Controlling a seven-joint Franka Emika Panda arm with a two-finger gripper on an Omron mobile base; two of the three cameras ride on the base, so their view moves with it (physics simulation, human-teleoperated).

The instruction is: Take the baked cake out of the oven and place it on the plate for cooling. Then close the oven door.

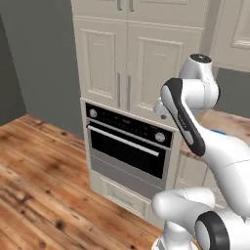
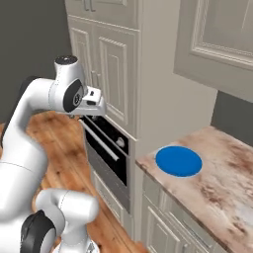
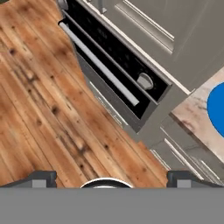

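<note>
The oven (image 1: 128,146) sits in the cream cabinet column with its black glass oven door (image 1: 126,152) shut, the silver bar handle (image 1: 122,140) across the top. The baked cake is hidden. My gripper (image 2: 92,112) hovers well out in front of the oven, well above the handle (image 2: 100,141), touching nothing. In the hand view the two fingertips (image 3: 42,178) stand far apart, so my gripper (image 3: 113,180) is open and empty. The blue plate (image 2: 179,161) lies on the counter to the right of the oven; it appears again at the hand view's right edge (image 3: 217,105).
A marbled counter (image 2: 220,185) runs to the right of the oven, with an upper cabinet (image 2: 222,39) above it. Tall cream doors (image 1: 128,63) rise over the oven and a drawer (image 1: 122,196) lies below. Wooden floor (image 1: 44,171) spreads out in front and to the left.
</note>
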